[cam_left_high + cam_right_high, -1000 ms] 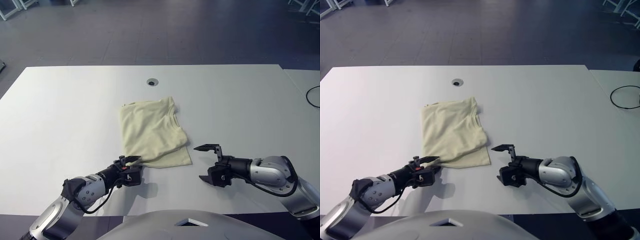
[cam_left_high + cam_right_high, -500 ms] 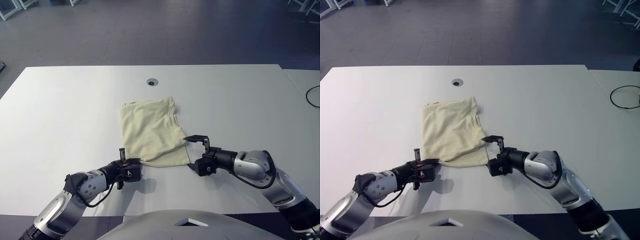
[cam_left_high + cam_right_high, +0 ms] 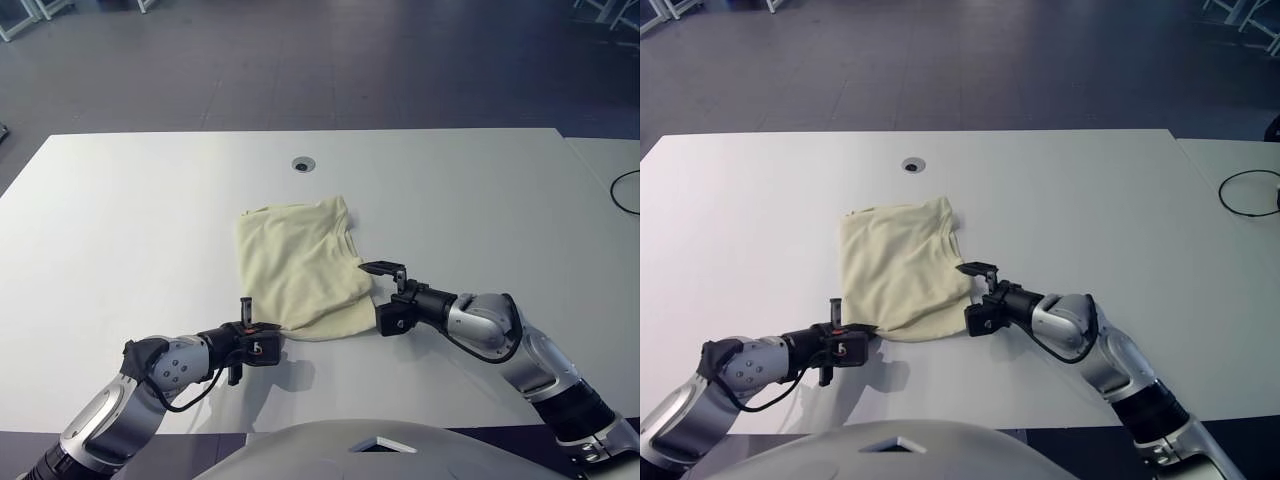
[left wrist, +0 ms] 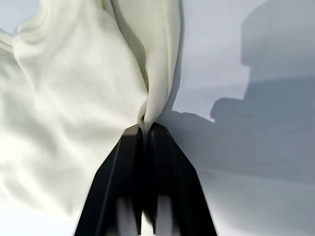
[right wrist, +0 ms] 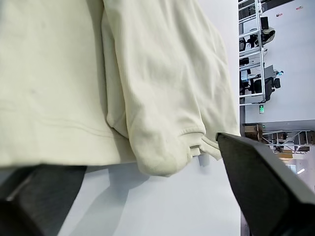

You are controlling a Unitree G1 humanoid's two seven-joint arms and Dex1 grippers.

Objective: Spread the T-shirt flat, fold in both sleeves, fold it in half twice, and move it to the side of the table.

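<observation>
T-shirt [image 3: 300,270] lies partly folded mid-table [image 3: 500,200], toward the near edge. Left gripper [image 4: 145,127]: jaws closed on a pinch of cloth at the near-left corner. Right gripper [image 3: 375,297]: jaws wide apart at the near-right corner, holding nothing. Judged: light, limp knit; layers will likely slip and sag. Best hold: both near corners, through all layers, lifted evenly

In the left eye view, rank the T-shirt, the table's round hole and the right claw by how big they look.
Largest is the T-shirt. Next is the right claw, though it sits nearer the camera. Smallest is the round hole, farther back.
</observation>
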